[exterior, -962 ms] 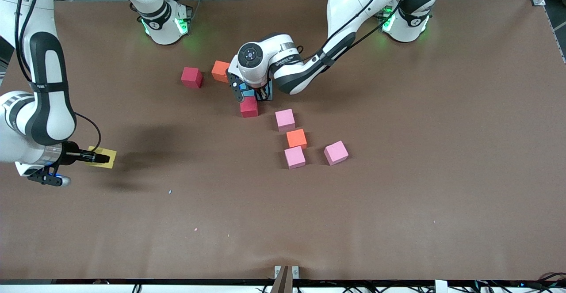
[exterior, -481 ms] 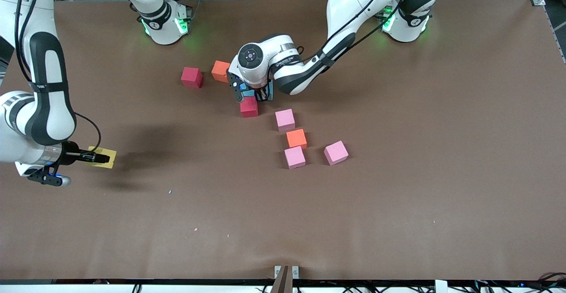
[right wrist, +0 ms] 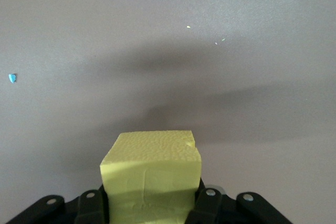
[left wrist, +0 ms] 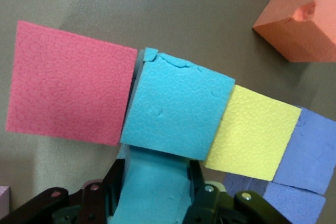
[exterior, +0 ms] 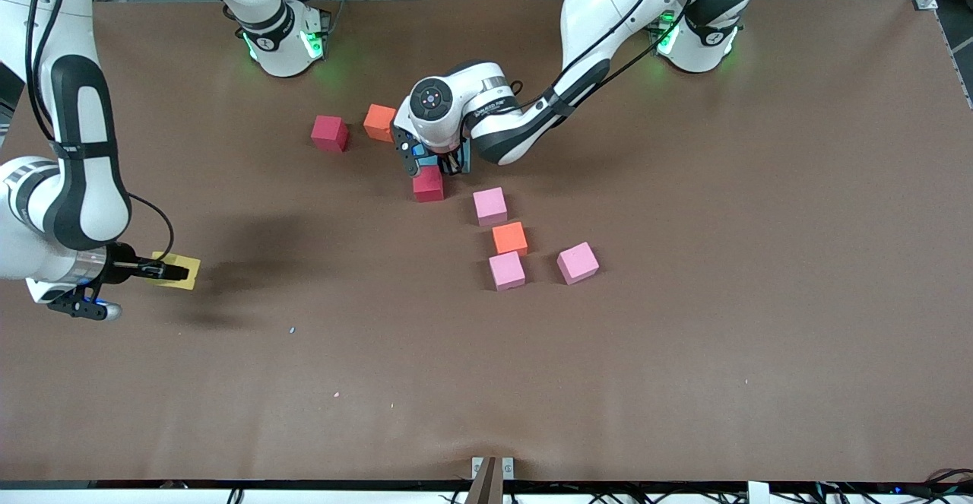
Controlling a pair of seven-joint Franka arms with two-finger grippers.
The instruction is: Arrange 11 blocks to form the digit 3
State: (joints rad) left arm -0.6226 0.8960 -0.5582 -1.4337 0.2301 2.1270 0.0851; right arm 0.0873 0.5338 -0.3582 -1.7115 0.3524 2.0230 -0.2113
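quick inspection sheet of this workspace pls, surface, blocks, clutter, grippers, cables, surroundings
surface: brown table, a few tiny crumbs on it.
job's things: red block, orange block, red block, pink block, orange block, pink blocks; in the left wrist view a blue block, a yellow block and a purple block lie in a row.
clutter: nothing seen.
grippers: left gripper shut on the blue block; right gripper holds a yellow block at the right arm's end.
cables: black ones along both arms.
surroundings: equipment past the table's edge.
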